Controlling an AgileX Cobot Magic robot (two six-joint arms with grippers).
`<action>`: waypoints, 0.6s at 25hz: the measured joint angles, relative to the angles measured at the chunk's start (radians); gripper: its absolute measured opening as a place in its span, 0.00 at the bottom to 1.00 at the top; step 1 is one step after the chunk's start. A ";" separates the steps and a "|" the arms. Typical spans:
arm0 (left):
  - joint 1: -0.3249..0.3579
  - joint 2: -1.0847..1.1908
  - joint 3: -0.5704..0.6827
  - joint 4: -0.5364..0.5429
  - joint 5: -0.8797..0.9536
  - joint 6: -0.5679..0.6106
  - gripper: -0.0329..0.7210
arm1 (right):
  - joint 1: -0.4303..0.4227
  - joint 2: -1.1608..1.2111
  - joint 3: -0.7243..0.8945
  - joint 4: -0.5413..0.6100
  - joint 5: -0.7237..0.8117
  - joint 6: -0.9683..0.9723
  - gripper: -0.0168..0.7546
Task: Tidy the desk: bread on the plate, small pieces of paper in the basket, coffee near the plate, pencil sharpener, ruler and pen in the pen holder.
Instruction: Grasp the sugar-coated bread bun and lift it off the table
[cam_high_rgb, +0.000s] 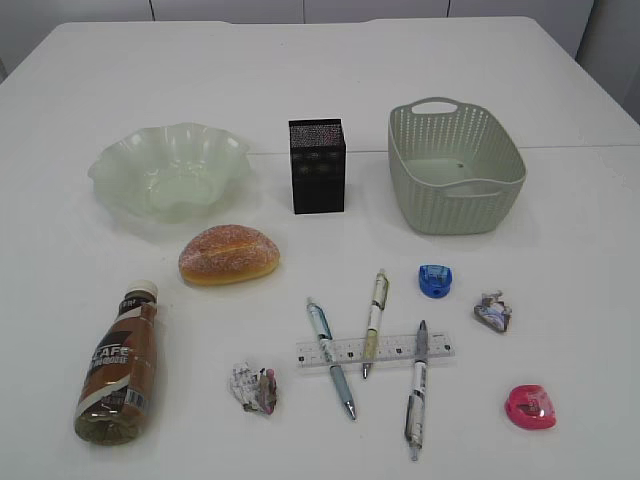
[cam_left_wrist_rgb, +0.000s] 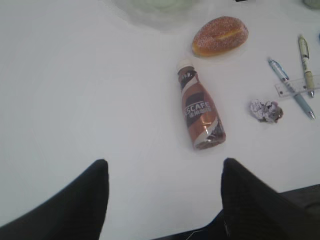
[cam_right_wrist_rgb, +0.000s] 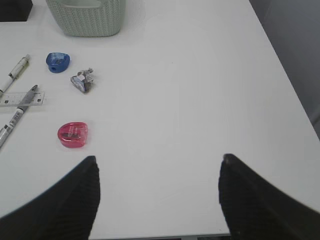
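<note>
The bread (cam_high_rgb: 229, 254) lies in front of the pale green plate (cam_high_rgb: 168, 170). The coffee bottle (cam_high_rgb: 120, 366) lies on its side at the front left; it also shows in the left wrist view (cam_left_wrist_rgb: 200, 107). Three pens (cam_high_rgb: 330, 355) lie across a clear ruler (cam_high_rgb: 374, 350). A blue sharpener (cam_high_rgb: 435, 280), a pink sharpener (cam_high_rgb: 530, 406) and two paper balls (cam_high_rgb: 254, 388) (cam_high_rgb: 493, 312) lie around them. The black pen holder (cam_high_rgb: 317, 165) and green basket (cam_high_rgb: 455, 165) stand behind. My left gripper (cam_left_wrist_rgb: 165, 165) and right gripper (cam_right_wrist_rgb: 157, 162) are open, empty, near the front edge.
The white table (cam_high_rgb: 320, 80) stretches far behind the objects. In the right wrist view the table's right edge (cam_right_wrist_rgb: 285, 75) runs close by, with bare surface between it and the pink sharpener (cam_right_wrist_rgb: 73, 135).
</note>
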 joint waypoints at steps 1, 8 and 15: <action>0.000 0.041 -0.034 -0.002 0.000 0.000 0.71 | 0.000 0.000 0.000 0.000 0.000 0.000 0.77; 0.000 0.268 -0.243 -0.011 0.000 0.006 0.71 | 0.000 0.000 -0.025 -0.062 0.016 0.013 0.77; -0.062 0.343 -0.327 -0.009 -0.002 0.030 0.71 | 0.000 0.025 -0.036 -0.036 0.095 0.031 0.77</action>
